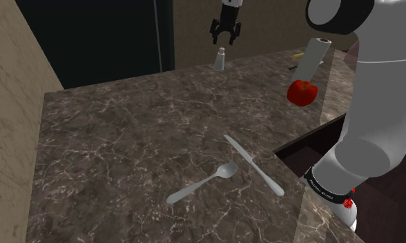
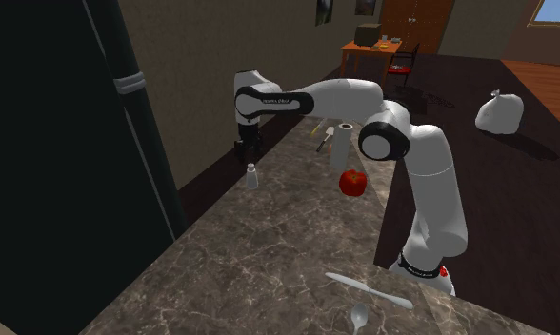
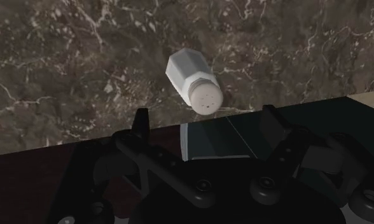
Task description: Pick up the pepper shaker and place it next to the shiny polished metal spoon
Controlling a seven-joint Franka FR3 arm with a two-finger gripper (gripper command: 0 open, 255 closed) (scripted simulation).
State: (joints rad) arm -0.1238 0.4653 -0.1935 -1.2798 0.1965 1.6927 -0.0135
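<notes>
Hovering wide open and empty above the pepper shaker [image 1: 220, 60], the pincer [image 1: 226, 39] had not closed. The shaker stood upright near the tabletop's [image 1: 126, 138] far edge, well apart from the spoon [image 1: 203, 183]. An off-centre descent could knock it over that edge.

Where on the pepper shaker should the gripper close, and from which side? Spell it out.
Take the pepper shaker by its faceted body just below the holed cap, coming straight down from above. It stands upright on the counter with nothing crowding it, and its flat facets suit a two-sided pinch. The open gripper hangs above it, slightly off centre.
</notes>
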